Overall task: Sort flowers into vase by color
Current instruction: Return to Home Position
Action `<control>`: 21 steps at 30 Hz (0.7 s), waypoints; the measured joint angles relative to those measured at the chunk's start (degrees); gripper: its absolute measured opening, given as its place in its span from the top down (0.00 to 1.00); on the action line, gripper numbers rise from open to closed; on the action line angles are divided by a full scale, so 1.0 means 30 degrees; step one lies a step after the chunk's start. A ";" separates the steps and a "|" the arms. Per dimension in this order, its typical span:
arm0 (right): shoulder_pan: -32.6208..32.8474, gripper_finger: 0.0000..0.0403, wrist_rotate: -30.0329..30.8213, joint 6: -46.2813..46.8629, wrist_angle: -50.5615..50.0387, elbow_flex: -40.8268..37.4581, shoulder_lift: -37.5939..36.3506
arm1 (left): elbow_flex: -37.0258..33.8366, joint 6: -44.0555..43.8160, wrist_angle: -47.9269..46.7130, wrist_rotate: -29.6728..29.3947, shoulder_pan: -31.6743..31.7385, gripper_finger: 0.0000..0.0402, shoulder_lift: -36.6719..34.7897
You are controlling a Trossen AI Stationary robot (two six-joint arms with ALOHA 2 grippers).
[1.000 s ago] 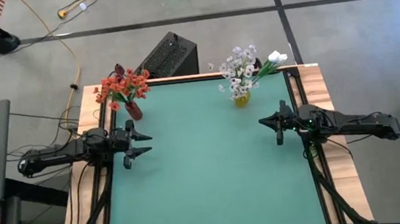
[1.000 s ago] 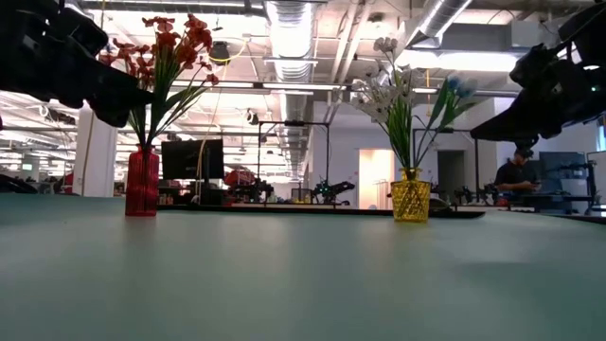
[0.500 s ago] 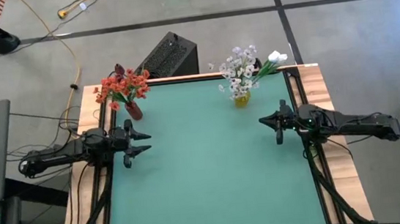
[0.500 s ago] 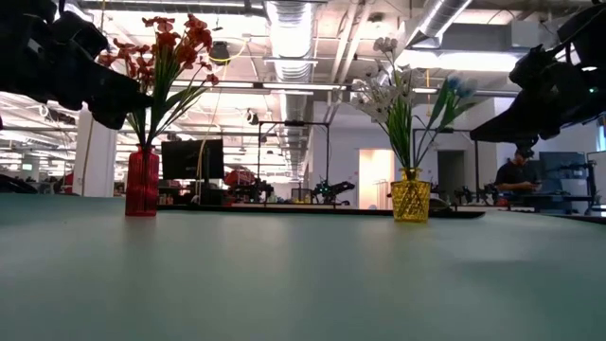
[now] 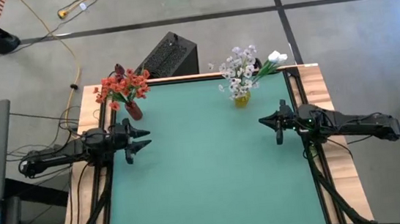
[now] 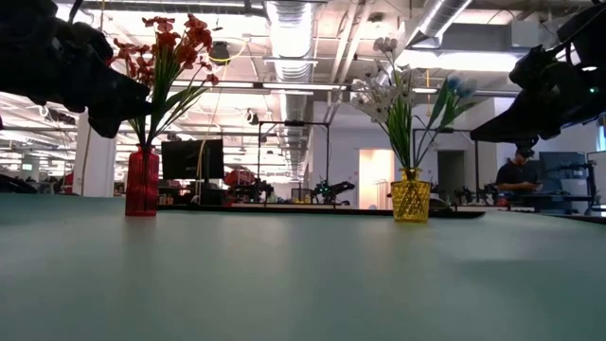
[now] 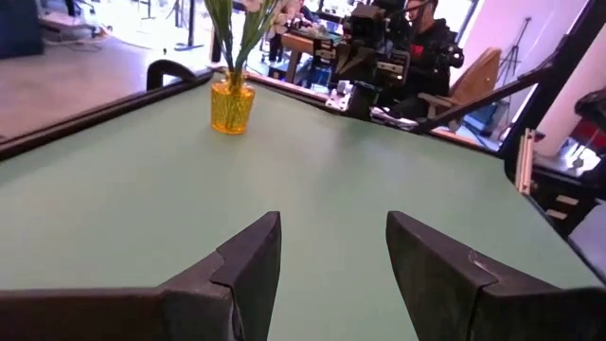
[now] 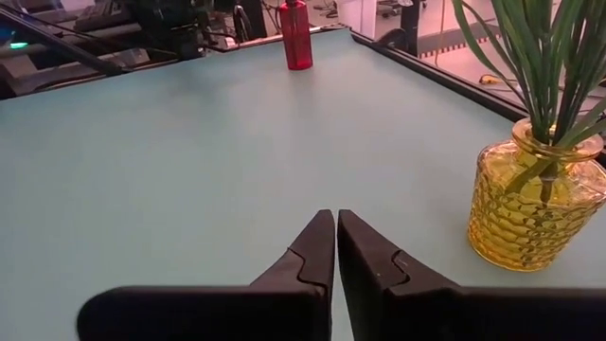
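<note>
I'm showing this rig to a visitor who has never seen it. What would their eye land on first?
The two bouquets at the table's far edge stand out first: red-orange flowers in a red vase near the left corner, and white flowers in a yellow vase toward the right. Next, over the green table, the left gripper is open at the left side and the right gripper is shut at the right side.

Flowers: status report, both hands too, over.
Left hand open, right hand shut, both empty, at opposite green table sides. Red-orange flowers in red glass vase; white flowers in yellow glass vase. No loose stems visible.
</note>
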 joint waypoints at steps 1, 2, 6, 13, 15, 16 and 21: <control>0.0000 0.89 0.0001 0.0000 0.0000 0.0000 0.0000 | 0.0000 -0.0102 -0.0002 0.0015 0.0000 0.55 0.0000; 0.0000 0.89 -0.0003 0.0000 0.0000 0.0000 0.0000 | 0.0000 -0.0112 -0.0006 0.0019 0.0000 0.55 0.0000; 0.0000 0.89 -0.0003 0.0000 0.0000 0.0000 0.0000 | 0.0000 -0.0126 -0.0024 0.0015 0.0007 0.55 0.0000; 0.0000 0.88 -0.0010 -0.0007 0.0000 0.0000 0.0000 | 0.0000 -0.0129 -0.0046 0.0015 0.0005 0.55 0.0000; 0.0000 0.88 -0.0010 -0.0007 0.0000 0.0000 0.0000 | 0.0000 -0.0133 -0.0053 0.0022 0.0007 0.55 0.0000; 0.0000 0.88 -0.0010 -0.0007 0.0000 0.0000 0.0000 | 0.0000 -0.0134 -0.0053 0.0015 0.0000 0.55 0.0000; 0.0000 0.88 -0.0010 -0.0015 0.0007 0.0000 0.0000 | 0.0000 -0.0143 -0.0006 -0.0263 -0.0402 0.55 0.0229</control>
